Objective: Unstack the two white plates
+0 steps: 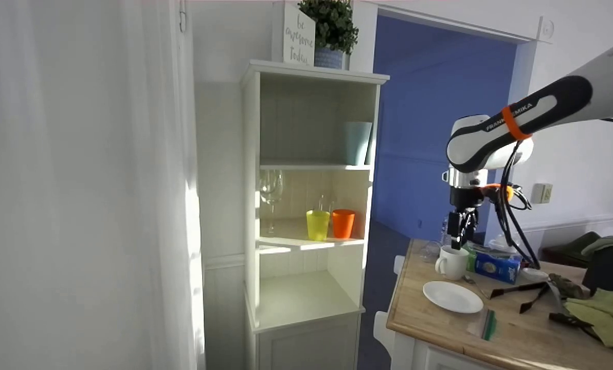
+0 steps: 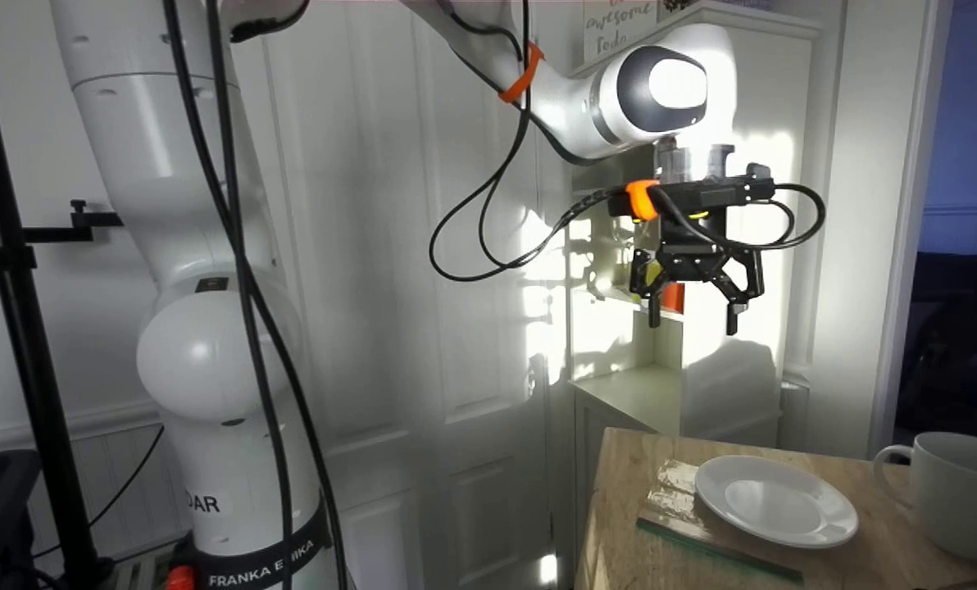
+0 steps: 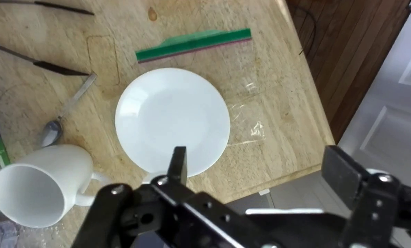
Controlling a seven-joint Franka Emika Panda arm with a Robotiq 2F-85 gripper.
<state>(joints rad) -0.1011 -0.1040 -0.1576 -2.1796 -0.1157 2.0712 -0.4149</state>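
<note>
A white round plate [image 1: 453, 297] lies on the wooden table in both exterior views [image 2: 775, 501] and in the wrist view [image 3: 172, 120]. Only one plate outline shows clearly; whether a second plate lies stacked under it I cannot tell. My gripper [image 2: 693, 318] is open and empty, pointing down, well above the table. It also shows in an exterior view [image 1: 457, 240] above the mug. In the wrist view, the open fingers [image 3: 257, 163] are spread wide, and the left finger overlaps the plate's lower edge in the picture without touching it.
A white mug [image 3: 36, 187] stands near the plate, with a spoon [image 3: 67, 110] beside it. A clear zip bag [image 3: 243, 89] lies partly under the plate. A blue box [image 1: 494, 266], dark-handled tools [image 1: 517, 289] and a green cloth [image 1: 607, 313] are further along. A shelf [image 1: 306, 318] stands beyond.
</note>
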